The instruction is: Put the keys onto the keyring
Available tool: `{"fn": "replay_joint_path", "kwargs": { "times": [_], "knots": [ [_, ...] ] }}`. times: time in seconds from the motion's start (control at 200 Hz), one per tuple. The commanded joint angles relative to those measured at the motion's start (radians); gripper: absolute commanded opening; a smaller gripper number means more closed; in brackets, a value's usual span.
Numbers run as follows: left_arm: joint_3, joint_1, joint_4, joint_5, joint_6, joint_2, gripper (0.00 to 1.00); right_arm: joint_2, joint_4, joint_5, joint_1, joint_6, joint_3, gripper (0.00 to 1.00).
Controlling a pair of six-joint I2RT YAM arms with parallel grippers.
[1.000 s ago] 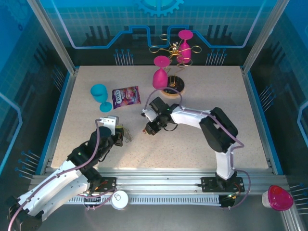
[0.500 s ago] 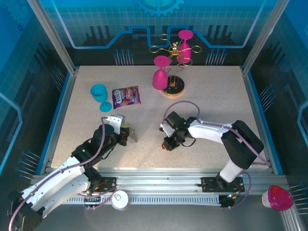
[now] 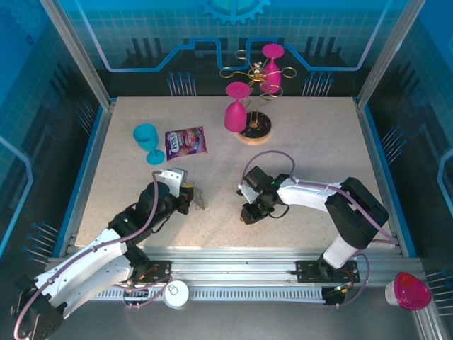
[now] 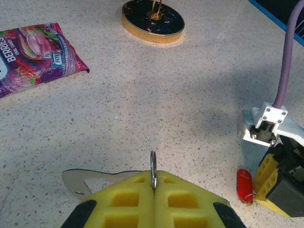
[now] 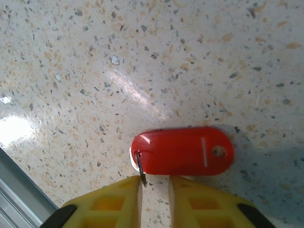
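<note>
Left gripper [image 4: 154, 183], its yellow padded fingers pressed tight together, pinches a thin wire ring [image 4: 153, 161] upright between the tips. The flat grey metal keyring [image 4: 78, 180] that carries the ring juts out to the gripper's left, most of its oval hidden under the pads.

Right gripper [image 5: 155, 183], low over the speckled table [image 5: 213, 57], holds its jaws a narrow slit apart with nothing clamped. The tiny key with a bright red plastic head [image 5: 183, 151] lies flat on the table just ahead of those fingertips, crosswise to them. A small wire loop [image 5: 139, 164] at one end of the head sits right at one fingertip; whether they touch is hard to tell. The blade cannot be made out beyond a pale sliver under the head.

From the left gripper, the key lies to the right, apart from the keyring. Farther ahead sit a purple sweet packet [image 4: 33, 45], to the left, and a gold-rimmed black round base [image 4: 153, 21], its stem cut off by the frame.
</note>
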Motion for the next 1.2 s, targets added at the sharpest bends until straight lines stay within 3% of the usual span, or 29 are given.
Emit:
{"fn": "replay_joint_path", "kwargs": {
  "times": [0.0, 0.39, 0.605, 1.196],
  "knots": [
    [-0.013, -0.002, 0.043, 0.023, 0.016, -0.012, 0.00, -0.022, -0.016, -0.031, -0.016, -0.007, 0.018, 0.25],
    [-0.010, -0.002, 0.036, 0.036, 0.016, -0.018, 0.00, -0.075, -0.150, -0.002, -0.023, -0.100, 0.087, 0.35],
    [-0.009, -0.002, 0.036, 0.038, 0.018, -0.013, 0.00, 0.015, -0.250, -0.003, -0.019, -0.204, 0.176, 0.30],
    [-0.006, -0.003, 0.029, 0.035, 0.020, -0.018, 0.00, 0.136, -0.280, 0.073, 0.046, -0.178, 0.260, 0.26]
  ]
}}
